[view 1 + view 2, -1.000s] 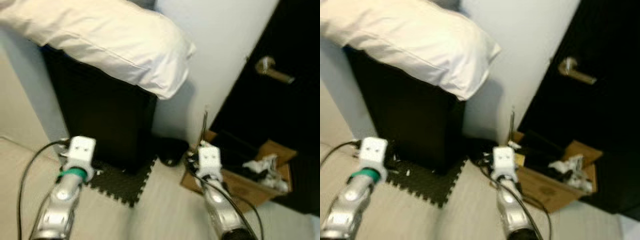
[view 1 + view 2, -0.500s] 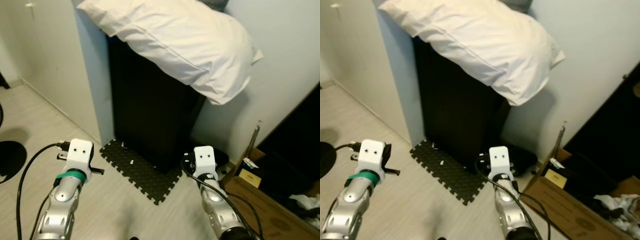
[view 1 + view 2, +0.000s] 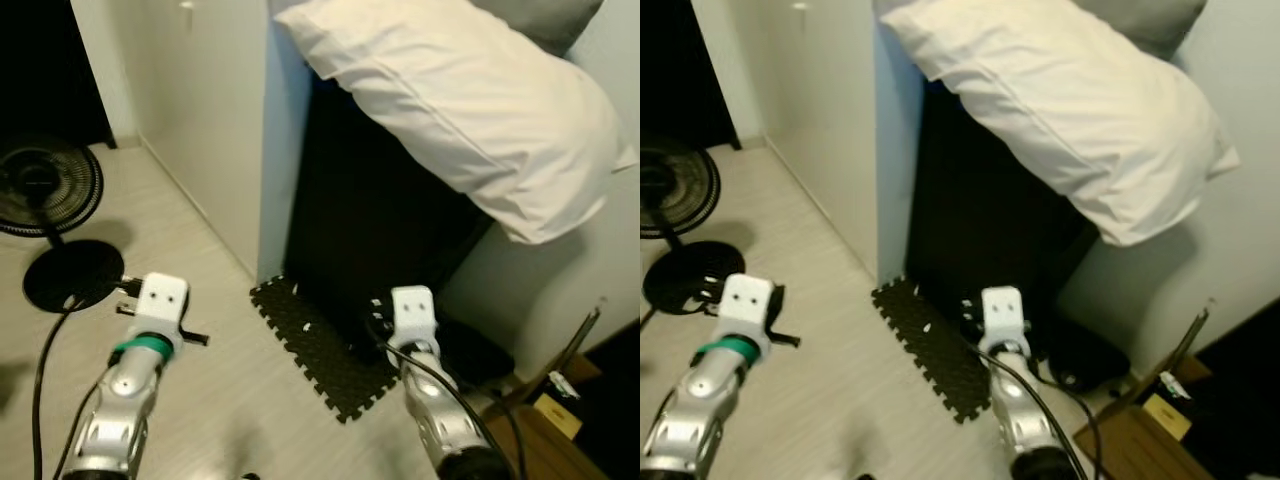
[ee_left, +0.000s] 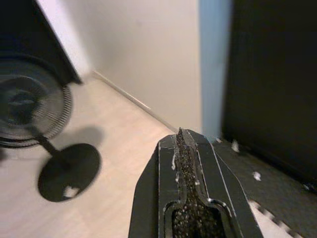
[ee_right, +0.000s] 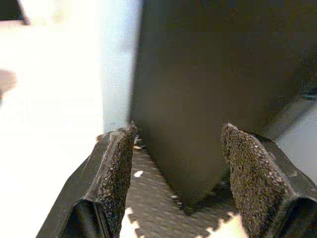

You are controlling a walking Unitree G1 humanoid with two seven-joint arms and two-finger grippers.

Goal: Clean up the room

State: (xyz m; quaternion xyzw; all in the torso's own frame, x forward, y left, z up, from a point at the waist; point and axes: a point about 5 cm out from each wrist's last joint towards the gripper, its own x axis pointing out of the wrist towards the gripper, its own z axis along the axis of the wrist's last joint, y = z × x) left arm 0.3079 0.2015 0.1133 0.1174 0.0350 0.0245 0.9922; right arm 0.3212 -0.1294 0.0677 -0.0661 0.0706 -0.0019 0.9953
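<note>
While the right end effector (image 5: pixel 178 148) gapes empty, the pillow (image 3: pixel 470 100) sits well above it.

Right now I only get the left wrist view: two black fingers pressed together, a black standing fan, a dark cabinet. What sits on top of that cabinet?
Observer: A big white pillow lies across the tall black cabinet, overhanging its front edge.
Operator: And the other gripper, is it closed too?
Observer: No. The right gripper is open, its fingers spread and pointing at the cabinet's corner.
Operator: What are those white specks by the cabinet?
Observer: Small white scraps lie on a black foam puzzle mat at the cabinet's foot.
</note>
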